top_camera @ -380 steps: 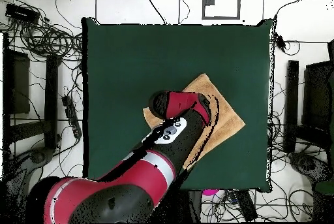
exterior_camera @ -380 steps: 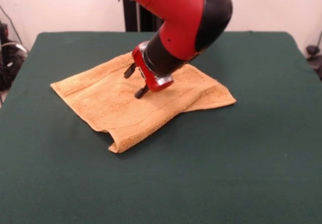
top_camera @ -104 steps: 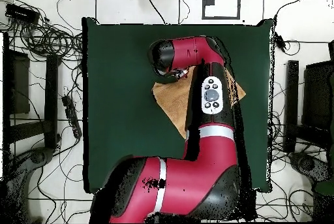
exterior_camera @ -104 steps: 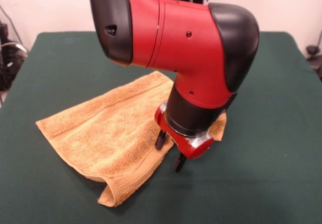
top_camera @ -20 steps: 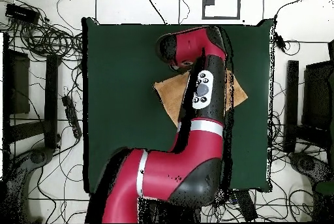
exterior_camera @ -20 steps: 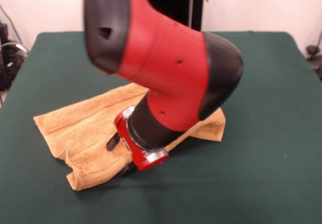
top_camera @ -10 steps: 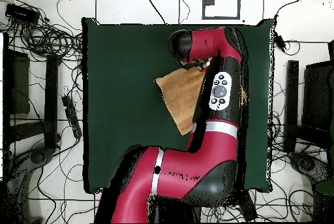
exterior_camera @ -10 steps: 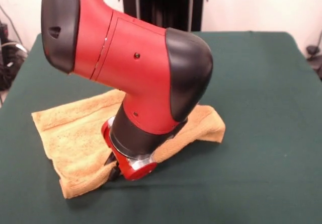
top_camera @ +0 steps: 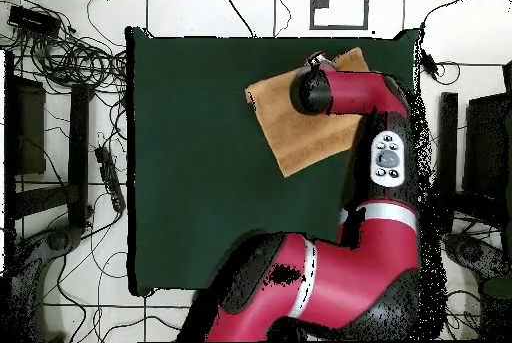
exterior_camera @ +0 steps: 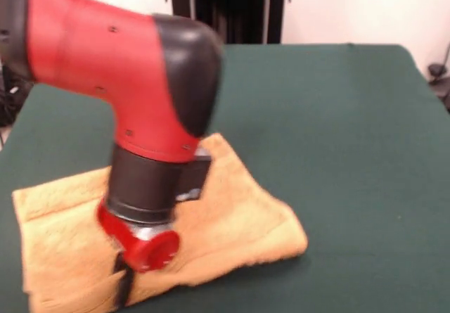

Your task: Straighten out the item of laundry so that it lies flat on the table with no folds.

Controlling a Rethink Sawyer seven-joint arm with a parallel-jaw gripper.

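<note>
Now the towel [exterior_camera: 232, 221] lies spread on the table [exterior_camera: 337, 116], toward seven o'clock in the front view and toward one o'clock in the overhead view, near an edge. Low over its seven o'clock part, the gripper [exterior_camera: 125, 285] touches the cloth; it is clenched.

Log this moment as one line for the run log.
gripper: low over towel, jaws closed | towel: spread near the table's edge | folds: none visible, part hidden by arm
</note>
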